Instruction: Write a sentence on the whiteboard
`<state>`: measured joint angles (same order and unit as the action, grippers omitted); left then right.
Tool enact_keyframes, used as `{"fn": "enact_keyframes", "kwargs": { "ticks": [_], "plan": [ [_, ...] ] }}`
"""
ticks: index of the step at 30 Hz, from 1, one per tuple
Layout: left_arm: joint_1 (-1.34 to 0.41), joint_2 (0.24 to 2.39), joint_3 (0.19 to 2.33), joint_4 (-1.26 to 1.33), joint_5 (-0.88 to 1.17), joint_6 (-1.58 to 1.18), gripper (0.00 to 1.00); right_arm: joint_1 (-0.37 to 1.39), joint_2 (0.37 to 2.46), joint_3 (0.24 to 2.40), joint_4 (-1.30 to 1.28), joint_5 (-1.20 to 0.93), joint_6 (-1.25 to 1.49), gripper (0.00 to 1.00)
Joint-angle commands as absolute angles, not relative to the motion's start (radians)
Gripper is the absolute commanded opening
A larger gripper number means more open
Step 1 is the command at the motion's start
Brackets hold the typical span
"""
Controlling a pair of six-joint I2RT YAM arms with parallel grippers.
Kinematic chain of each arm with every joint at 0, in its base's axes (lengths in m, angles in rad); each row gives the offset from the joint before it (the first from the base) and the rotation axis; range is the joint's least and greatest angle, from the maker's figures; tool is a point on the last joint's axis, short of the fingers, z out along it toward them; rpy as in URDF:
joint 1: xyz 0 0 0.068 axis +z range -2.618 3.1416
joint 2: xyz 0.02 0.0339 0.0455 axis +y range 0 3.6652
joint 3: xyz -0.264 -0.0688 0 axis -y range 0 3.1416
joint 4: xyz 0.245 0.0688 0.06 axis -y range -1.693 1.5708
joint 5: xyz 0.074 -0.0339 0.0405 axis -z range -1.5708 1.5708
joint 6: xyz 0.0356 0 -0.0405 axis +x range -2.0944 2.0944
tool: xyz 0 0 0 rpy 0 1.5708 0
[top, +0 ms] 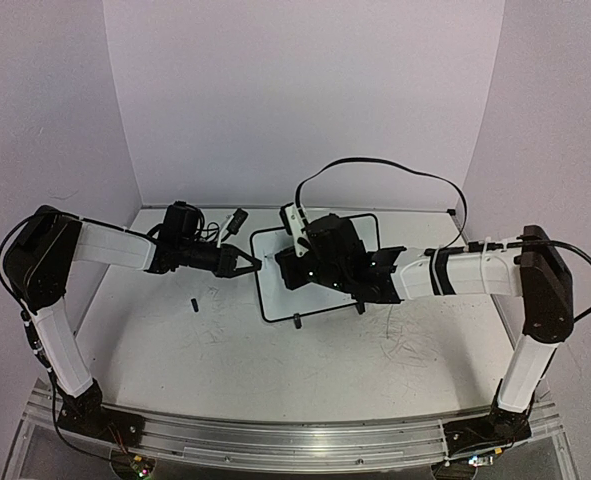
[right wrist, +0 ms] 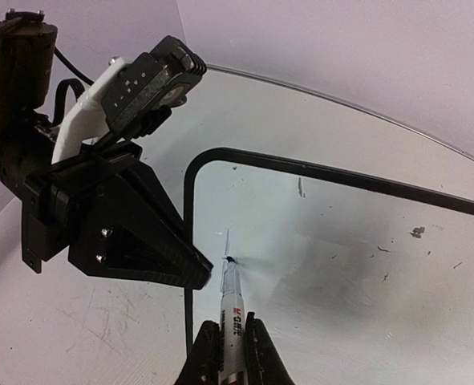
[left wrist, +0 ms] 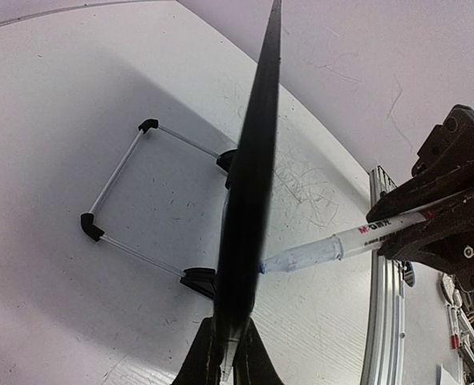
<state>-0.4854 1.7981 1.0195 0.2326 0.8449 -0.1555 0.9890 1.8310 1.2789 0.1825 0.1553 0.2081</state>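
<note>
The whiteboard (top: 275, 290) stands propped mid-table, its black frame (right wrist: 190, 200) rounding a corner in the right wrist view. Seen from the left wrist, it is an edge-on dark strip (left wrist: 253, 160). My left gripper (left wrist: 227, 357) is shut on the board's left edge (top: 252, 262). My right gripper (right wrist: 232, 353) is shut on a white marker (right wrist: 233, 309), and the marker's tip (right wrist: 230, 261) touches the board face near that left edge. From the other side, the marker (left wrist: 341, 245) meets the strip. The only writing I see is one short thin stroke (right wrist: 226, 241) above the tip; no sentence shows.
A small black cap (top: 192, 303) lies on the scuffed table left of the board. The board's wire stand (left wrist: 112, 184) reaches out behind it. A black cable (top: 395, 165) arcs above the right arm. Walls close off the back and both sides.
</note>
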Motion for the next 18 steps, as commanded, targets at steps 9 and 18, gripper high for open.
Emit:
{"fn": "enact_keyframes", "kwargs": {
  "ticks": [9,18],
  "plan": [
    [-0.480,1.755,1.023,0.163,0.824,-0.145,0.00,0.970,1.785,1.259,0.179,0.250,0.242,0.00],
    [-0.480,1.756,1.024,0.161,0.824,-0.144,0.00,0.971,1.778,1.257,0.179,0.244,0.240,0.00]
  ]
}}
